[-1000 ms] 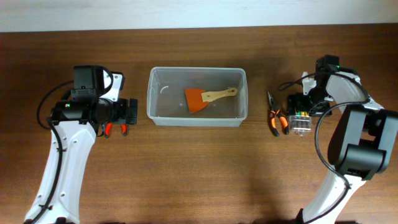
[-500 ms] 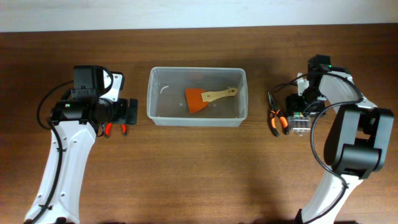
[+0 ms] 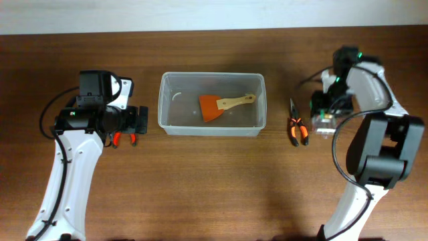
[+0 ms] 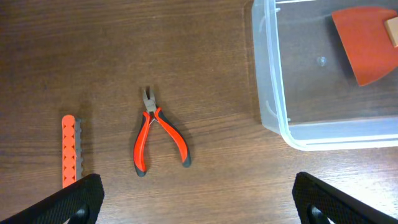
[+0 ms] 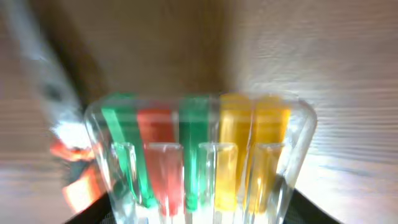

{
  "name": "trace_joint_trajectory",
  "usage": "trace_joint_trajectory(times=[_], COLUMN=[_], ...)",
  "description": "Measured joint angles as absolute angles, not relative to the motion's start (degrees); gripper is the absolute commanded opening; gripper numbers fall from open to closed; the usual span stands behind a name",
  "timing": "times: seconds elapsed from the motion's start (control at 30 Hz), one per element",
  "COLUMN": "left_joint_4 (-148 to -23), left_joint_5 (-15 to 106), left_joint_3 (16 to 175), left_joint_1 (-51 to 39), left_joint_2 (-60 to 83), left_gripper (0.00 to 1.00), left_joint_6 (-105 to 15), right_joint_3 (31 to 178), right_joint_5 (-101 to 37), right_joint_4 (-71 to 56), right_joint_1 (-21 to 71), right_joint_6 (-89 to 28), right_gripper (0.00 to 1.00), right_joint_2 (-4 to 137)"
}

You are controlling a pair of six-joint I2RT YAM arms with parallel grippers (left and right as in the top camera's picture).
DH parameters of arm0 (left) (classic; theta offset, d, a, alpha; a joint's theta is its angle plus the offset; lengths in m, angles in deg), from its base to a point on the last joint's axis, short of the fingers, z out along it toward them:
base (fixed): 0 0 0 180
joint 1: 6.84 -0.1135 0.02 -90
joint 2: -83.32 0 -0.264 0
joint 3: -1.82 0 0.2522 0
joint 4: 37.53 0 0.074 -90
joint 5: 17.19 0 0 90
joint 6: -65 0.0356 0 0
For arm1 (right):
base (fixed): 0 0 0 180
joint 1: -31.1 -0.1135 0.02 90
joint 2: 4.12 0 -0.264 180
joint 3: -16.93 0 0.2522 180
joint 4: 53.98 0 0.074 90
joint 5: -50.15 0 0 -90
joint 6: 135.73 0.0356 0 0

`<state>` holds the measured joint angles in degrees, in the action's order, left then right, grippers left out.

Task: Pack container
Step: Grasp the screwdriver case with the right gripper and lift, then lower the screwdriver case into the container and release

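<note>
Left arm (image 3: 67,175): white moulded link shell, black motor housings at the wrist, a black boxy module on top and a white rounded cap beside it. Black cable loops out on the left side of the wrist. Left gripper (image 3: 138,120) is black; fingertips (image 4: 73,198) matte black with a fine pebbled texture. Right arm (image 3: 378,90): same white shells, big dark grey joint housing mid-arm, black cables running along it, small green LED lit at the far end.
</note>
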<state>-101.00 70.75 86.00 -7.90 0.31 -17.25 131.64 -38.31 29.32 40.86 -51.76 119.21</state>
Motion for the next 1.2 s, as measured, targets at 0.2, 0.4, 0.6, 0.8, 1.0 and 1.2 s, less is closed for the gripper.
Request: trace_joint_trajectory(times=[0.2, 0.4, 0.6, 0.8, 1.0, 1.2], left_joint_4=[-101.0, -101.0, -101.0, -101.0, -101.0, -101.0], left_joint_5=[70.9, 70.9, 70.9, 70.9, 70.9, 70.9], left_joint_3=[86.0, 86.0, 86.0, 86.0, 86.0, 86.0], left_joint_1=[-7.9, -7.9, -7.9, -7.9, -7.9, -7.9], left_joint_2=[0.3, 0.3, 0.3, 0.3, 0.3, 0.3], left_gripper=[0.99, 0.99, 0.99, 0.99, 0.99, 0.99], left_joint_6=[-17.3, -17.2, -17.3, -17.3, -17.3, -17.3], right_joint_3=[152.3, 166.5, 167.9, 162.5, 152.9, 143.2], right_joint_5=[-37.3, -36.9, -36.1, -35.8, -35.7, -38.5], right_joint_4=[40.4, 44.5, 40.6, 32.2, 24.6, 21.7], right_joint_1=[37.7, 27.6, 12.6, 2.5, -3.9, -3.6], right_joint_6=[-51.7, -52.6, -58.1, -69.3, -82.5, -90.6], right_gripper=[0.48, 0.47, 0.48, 0.55, 0.47, 0.5], right_joint_2=[119.2, 119.2, 119.3, 119.4, 120.6, 122.9])
